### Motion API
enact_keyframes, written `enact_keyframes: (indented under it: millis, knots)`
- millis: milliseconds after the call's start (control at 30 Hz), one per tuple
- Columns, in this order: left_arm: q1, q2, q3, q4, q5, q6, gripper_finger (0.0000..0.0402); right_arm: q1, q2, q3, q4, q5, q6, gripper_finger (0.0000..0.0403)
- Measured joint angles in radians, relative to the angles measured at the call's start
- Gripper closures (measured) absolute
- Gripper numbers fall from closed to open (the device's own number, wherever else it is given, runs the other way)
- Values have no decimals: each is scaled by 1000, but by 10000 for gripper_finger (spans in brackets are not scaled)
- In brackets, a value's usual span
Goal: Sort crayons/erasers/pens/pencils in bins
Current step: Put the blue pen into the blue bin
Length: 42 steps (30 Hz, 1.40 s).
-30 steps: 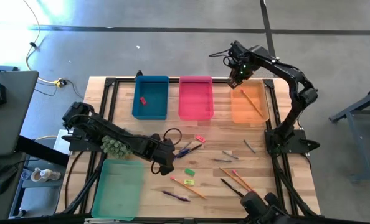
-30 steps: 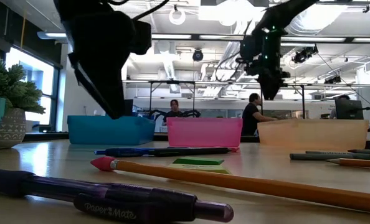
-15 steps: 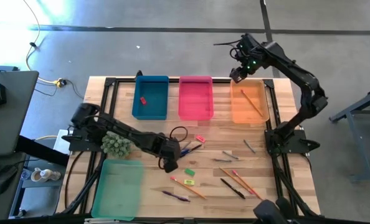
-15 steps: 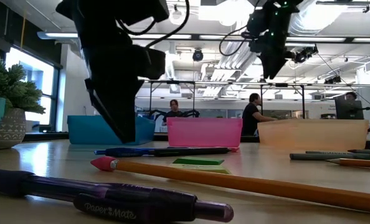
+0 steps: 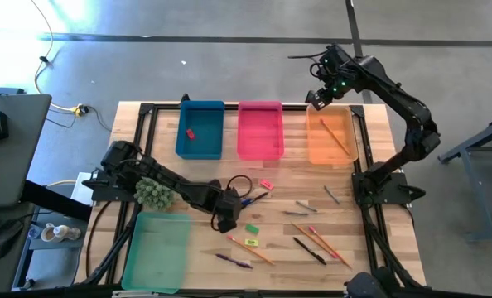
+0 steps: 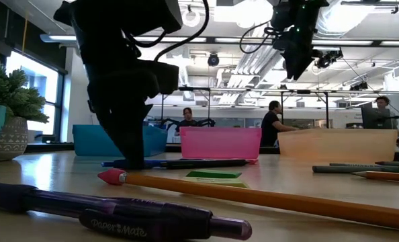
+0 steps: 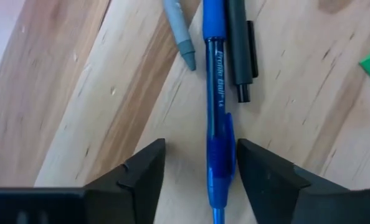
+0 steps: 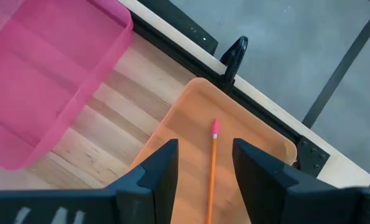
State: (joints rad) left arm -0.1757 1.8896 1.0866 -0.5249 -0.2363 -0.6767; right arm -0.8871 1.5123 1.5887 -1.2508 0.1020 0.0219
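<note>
At nine o'clock on the table [image 5: 378, 265], the mint bin [image 5: 156, 252] is lying beside a spiky green plant [image 5: 152, 193]. Just past it, toward the centre, the left gripper [image 5: 224, 220] is hanging low over the wood, its fingers about half open and straddling a blue pen [image 7: 217, 118] without closing on it; the left wrist view is showing one finger [image 7: 141, 177] off to one side and the other close against the barrel, with a black pen [image 7: 241, 46] and a grey crayon [image 7: 179, 31] lying just beside that pen. Nothing is being held there.

At eleven o'clock the dark blue bin [image 5: 200, 130] is holding one red eraser [image 5: 190, 132], and at twelve the pink bin [image 5: 260, 130] is sitting next to it. Around the centre, a pink eraser [image 5: 266, 185], a green eraser [image 5: 252, 228] and a yellow eraser [image 5: 249, 242] are lying loose, with a purple pen [image 5: 233, 261] and a long pencil [image 5: 250, 250] toward six o'clock. More pencils [image 5: 320, 240] and grey crayons [image 5: 333, 194] are lying toward four o'clock.

At one o'clock the orange bin [image 5: 332, 138] is holding one orange pencil [image 8: 211, 165]. The right gripper [image 5: 318, 98] is hovering above that bin's far edge, fingers parted and gripping nothing.
</note>
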Motion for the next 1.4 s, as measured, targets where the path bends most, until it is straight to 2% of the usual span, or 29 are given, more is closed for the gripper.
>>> enact_keyframes:
  millis: [333, 533, 767, 1033, 1400]
  knots:
    - [-17, 3, -1, 9, -23, -3, 332, 0, -8, 0, -7, 0, -26, 258]
    - [-21, 3, -2, 4, -19, -16, 374, 8, -62, 0, -12, 0, -30, 258]
    - [-20, -18, -5, 6, 8, -27, 380, 37, -142, 0, -52, -2, -60, 258]
    - [-25, -143, -8, -39, 21, -48, 382, 72, -187, 0, -73, -6, -53, 258]
    - [-86, -366, -5, -109, -77, -142, 393, 120, -186, 0, -77, -5, -26, 258]
